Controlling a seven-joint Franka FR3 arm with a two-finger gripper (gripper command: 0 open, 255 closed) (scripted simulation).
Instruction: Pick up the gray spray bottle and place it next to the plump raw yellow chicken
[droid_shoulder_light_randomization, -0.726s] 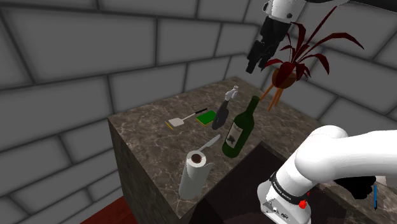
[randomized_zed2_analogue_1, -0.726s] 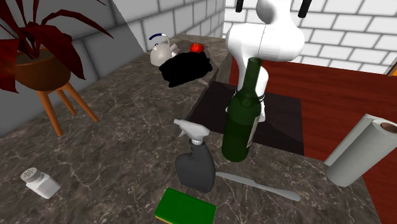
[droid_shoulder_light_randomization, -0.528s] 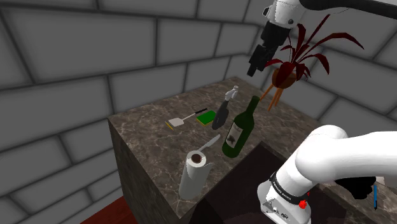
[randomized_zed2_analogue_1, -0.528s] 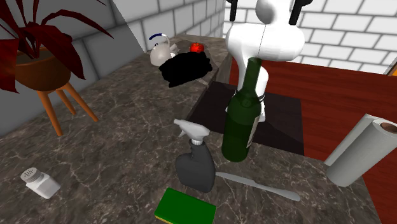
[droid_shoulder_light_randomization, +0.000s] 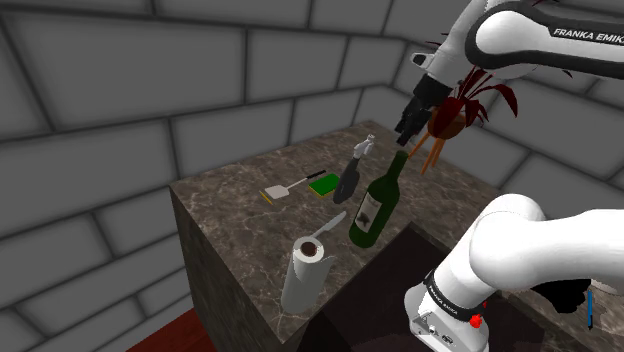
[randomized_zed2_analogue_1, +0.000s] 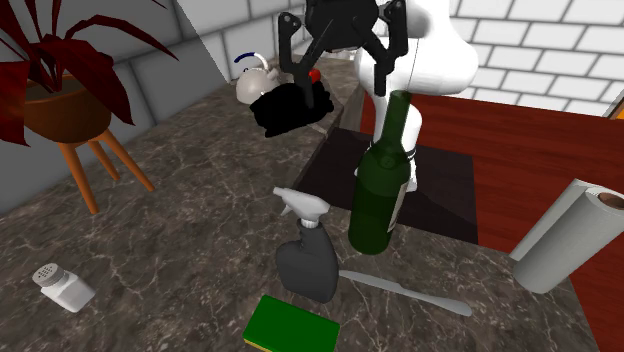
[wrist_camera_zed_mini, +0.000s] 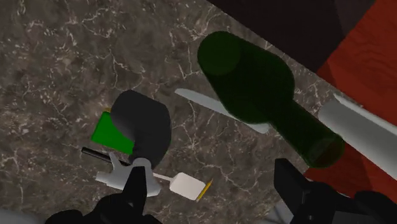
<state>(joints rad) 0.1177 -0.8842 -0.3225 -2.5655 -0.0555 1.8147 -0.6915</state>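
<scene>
Gray spray bottle (randomized_zed2_analogue_1: 308, 262) stands upright about mid-countertop (randomized_zed2_analogue_1: 190, 200), its trigger head pointing away from the green wine bottle (randomized_zed2_analogue_1: 385, 180) just beside it, with a green sponge (randomized_zed2_analogue_1: 290, 325) against its other side and a knife (randomized_zed2_analogue_1: 400, 290) lying near its base. The gripper (randomized_zed2_analogue_1: 340, 70) hangs well above, fingers spread wide and holding nothing, so this reads as the approach before the grasp. Next it likely needs a straight descent with the fingers set around the narrow part of the spray bottle, kept off the wine bottle's tall neck. Bare marble lies toward the plant (randomized_zed2_analogue_1: 60, 90) end; the paper towel roll (randomized_zed2_analogue_1: 570, 235) crowds the free edge above the red floor.
</scene>
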